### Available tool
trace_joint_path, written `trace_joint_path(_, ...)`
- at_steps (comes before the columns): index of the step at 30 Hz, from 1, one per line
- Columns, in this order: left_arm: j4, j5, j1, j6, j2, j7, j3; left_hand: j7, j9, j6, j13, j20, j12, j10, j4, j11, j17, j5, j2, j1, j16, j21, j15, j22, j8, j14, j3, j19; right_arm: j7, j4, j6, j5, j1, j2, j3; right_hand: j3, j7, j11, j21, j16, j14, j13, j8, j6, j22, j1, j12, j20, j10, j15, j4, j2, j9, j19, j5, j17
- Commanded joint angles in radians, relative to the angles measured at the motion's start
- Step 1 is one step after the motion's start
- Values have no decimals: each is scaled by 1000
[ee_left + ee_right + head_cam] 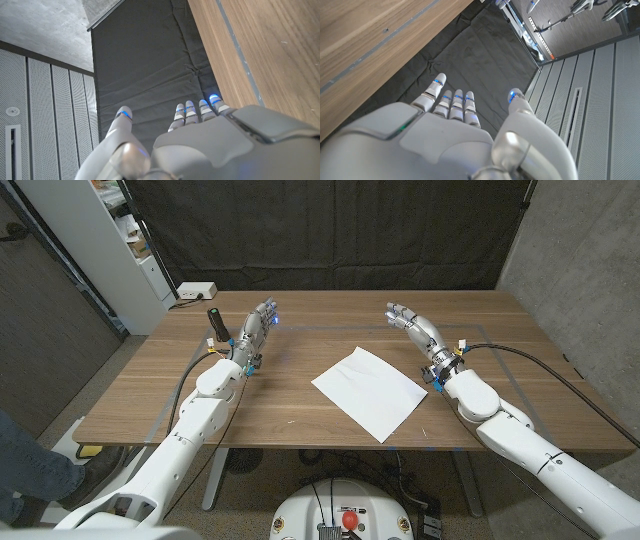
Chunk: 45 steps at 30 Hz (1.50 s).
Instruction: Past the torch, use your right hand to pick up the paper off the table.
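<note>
Wooden table (300,420) sat before a black curtain. White square sheet of paper (368,392) lay flat on it, turned cornerwise, between the arms and toward the front edge. Right hand (412,324) was over the table, fingers apart, holding nothing; paper was toward the robot and inward from it, clearly nearer this hand than the left hand (257,328), also spread and empty. Black torch (215,321) stood just beside the left hand. No containers seen.

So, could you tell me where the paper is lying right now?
In the head view the paper lies flat on the table, near the front edge, slightly right of centre, closer to the right hand than the left hand.
</note>
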Motion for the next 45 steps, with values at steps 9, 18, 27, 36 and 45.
trace_joint_path(9, -3, 3, 0, 1, -1, 6, 10, 0, 5, 10, 3, -5, -9, 5, -2, 2, 2, -1, 8, 3, -6, -13, -1, 1, 1, -2, -2, -10, -62, -75, -49, -156, -36, -29, 6, -3, -10, -3, -5, -1, 1, 2, -2, 2, 5, 15, -2, -5, 8, -7, -4, -2, 2, 5, -1, -2)
trace_joint_path(18, 4, 0, -2, -3, -4, 3, 12, 1, 5, 9, 4, -2, -12, 4, -2, 1, 2, -1, 9, 4, -8, -19, 1, 2, 0, -3, -3, -11, -82, -109, -73, -209, -56, -41, 10, -4, -13, -5, -10, -1, 3, 2, -3, 3, 5, 20, -4, -4, 9, -8, -5, -1, 2, 7, 0, -4)
trace_joint_path(27, 7, 0, -2, -6, -6, 2, 13, 0, 5, 9, 4, 2, -15, 2, -2, -3, 2, -2, 10, 5, -10, -25, 1, 2, -1, -4, -5, -12, -104, -139, -101, -273, -72, -52, 12, -5, -13, -7, -15, -2, 2, 2, -3, 3, 5, 24, -5, -3, 10, -9, -5, -1, 2, 8, 0, -6)
trace_joint_path(36, 12, -1, -5, -7, -6, -5, 15, 0, 5, 9, 4, 4, -16, 4, -2, 1, 2, -2, 10, 5, -11, -30, 0, 2, -1, -4, -6, -11, -119, -157, -108, -319, -85, -58, 14, -6, -16, -9, -20, -2, 2, 3, -4, 3, 5, 28, -7, -3, 10, -9, -6, -1, 2, 8, 0, -7)
trace_joint_path(45, 14, 1, -9, -7, -5, -8, 19, 0, 5, 9, 4, 7, -18, 6, -2, 1, 2, -2, 11, 5, -12, -35, 1, 2, -1, -4, -7, -10, -138, -190, -147, -401, -96, -74, 14, -5, -19, -10, -27, -4, 2, 3, -5, 1, 5, 37, -10, -1, 7, -11, -9, -2, 2, 7, 2, -10)
